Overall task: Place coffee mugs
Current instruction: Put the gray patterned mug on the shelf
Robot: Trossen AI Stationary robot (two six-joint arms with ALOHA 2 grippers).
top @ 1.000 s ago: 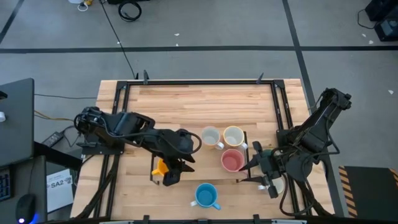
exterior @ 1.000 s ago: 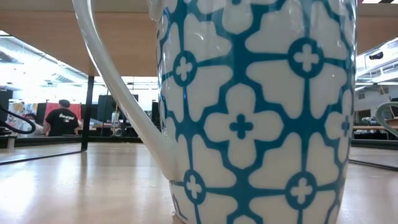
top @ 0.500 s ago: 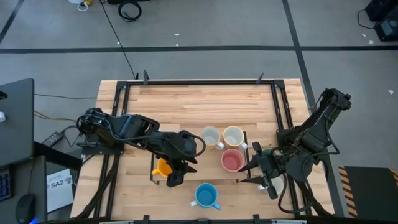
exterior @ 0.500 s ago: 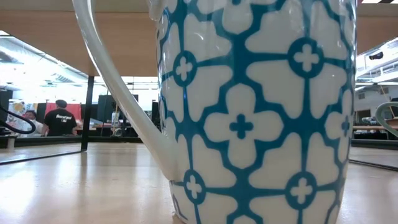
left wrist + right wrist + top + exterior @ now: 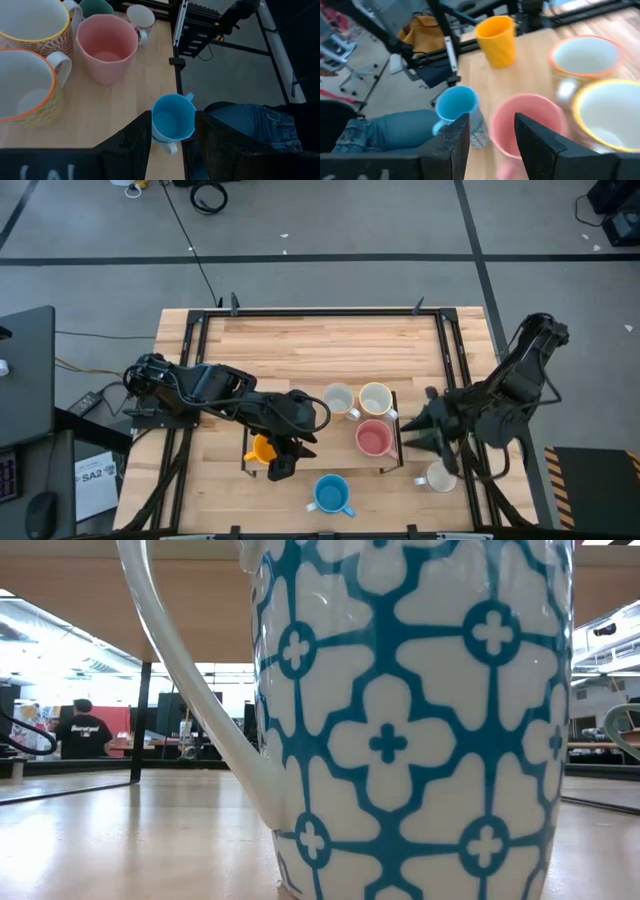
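High view, stock of mugs on the table (image 5: pixel 300 340). Grouped at centre: one white mug (image 5: pixel 338 399), one yellow-rimmed cream mug (image 5: pixel 375 398), one pink mug (image 5: pixel 374 438) just in front of them, the three close together. Apart from the group: one orange mug (image 5: pixel 261 450) beside my left gripper (image 5: pixel 283 462); one blue mug (image 5: pixel 330 494) near the front edge, handle pointing right; one cream mug (image 5: pixel 438 477) at the front right, just below my right gripper (image 5: pixel 420 433).

Progress, as I judge it: four look placed, four left to bring in. The left wrist view adds a dark green mug (image 5: pixel 96 7) and a small white mug (image 5: pixel 140 17) beyond the pink one.

Condition: blue mug upright, empty, plain blue inside; the low view shows another mug, white with a blue floral lattice and a white handle.

Jaws: both pairs stand apart in the wrist views, nothing between them. A person stands far back in the room.
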